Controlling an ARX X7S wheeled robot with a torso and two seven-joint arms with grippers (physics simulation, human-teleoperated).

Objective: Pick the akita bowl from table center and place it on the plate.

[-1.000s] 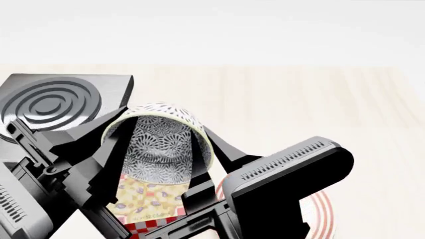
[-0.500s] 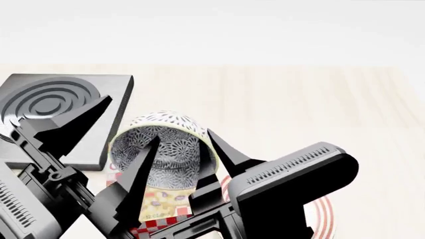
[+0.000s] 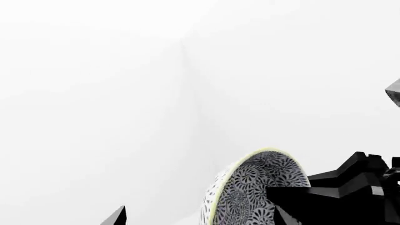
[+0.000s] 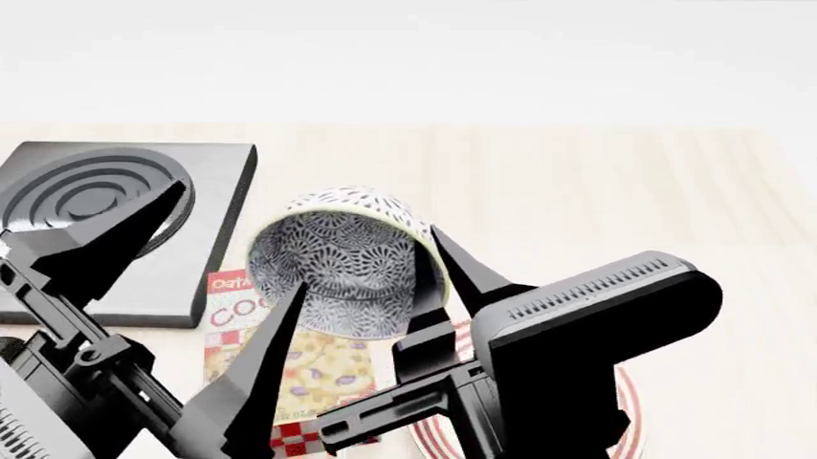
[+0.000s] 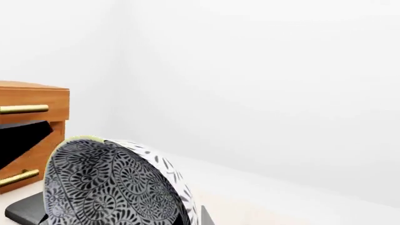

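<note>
Akita bowl [image 4: 344, 277] is off the table and tipped steeply on its side, mouth toward the head camera, so the floral interior and pale green rim show. It hangs above the cookie box [image 4: 275, 359] and just beside the plate's [image 4: 626, 402] near edge, not yet over the plate's middle.

Right gripper [image 4: 415, 306]: clamped on the bowl's rim at the side nearest the plate — 1 finger [image 4: 460, 268] shows outside the wall, the other is hidden inside or behind. The right wrist view confirms the bowl [image 5: 112, 183] sits tight against that gripper, filling the lower frame.

Left gripper [image 4: 217, 277]: jaws spread wide, 2 fingers well apart, the bowl's left edge between them; it stands beside the bowl without touching it. The left wrist view shows the bowl [image 3: 250, 192] at a slant, apart from that gripper.

Step in hand, as I judge it: carry to the plate. To do it well — translate the bowl toward the robot's right until it is over the plate's centre, roll the wrist so the base faces down, lower until the foot touches, then release. The rim pinch looks marginal for a tilted bowl; slow motion advised. Left arm should stay out of the path.

Containers: bowl interior visibly holds nothing. Plate is mostly hidden by the right arm; only its red-ringed rim shows, contents cannot be told.

Stove burner [image 4: 115, 210] lies well apart, beyond the left gripper.
</note>
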